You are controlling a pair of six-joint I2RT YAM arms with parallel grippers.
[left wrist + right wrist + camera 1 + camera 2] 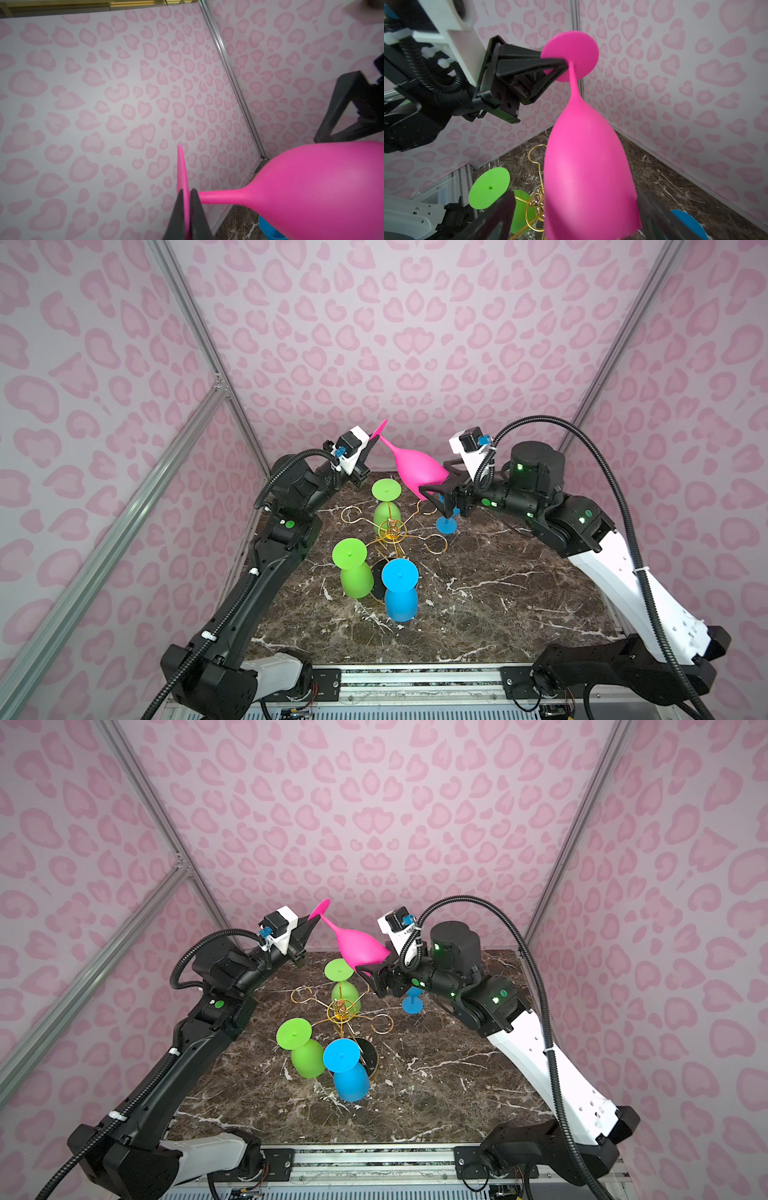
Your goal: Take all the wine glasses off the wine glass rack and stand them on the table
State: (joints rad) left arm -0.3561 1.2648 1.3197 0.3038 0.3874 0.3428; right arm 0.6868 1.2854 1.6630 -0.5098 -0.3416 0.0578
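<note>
Robot cell with pink heart-patterned walls and a dark marble table point(498, 593), seen from above, with 2 arms reaching in.

The pink glass point(417, 475) is off the rack point(390, 529) and held in the air over the far part of the table. It is tilted, with the foot uppermost and the bowl lower, toward the right arm.

The left gripper point(376, 438) is closed on the edge of the pink glass's round foot. In the left wrist view, its 2 fingers point(196, 209) pinch the thin disc from both faces, just beside the stem.

The right gripper point(436, 479) is open. Its jaws stand wide on either side of the bowl. In the right wrist view, 1 finger point(496, 214) is clearly apart from the bowl. The opposite finger is close against it, and contact cannot be told.

The rack is a gold wire stand in the middle of the table, below and nearer than the pink glass. 3 glasses hang on it upside down: 2 green glasses point(355, 576) point(386, 512) and 1 blue glass point(400, 597).

A second blue glass point(446, 524) has its foot on the table behind the right gripper. Most of it is hidden.
</note>
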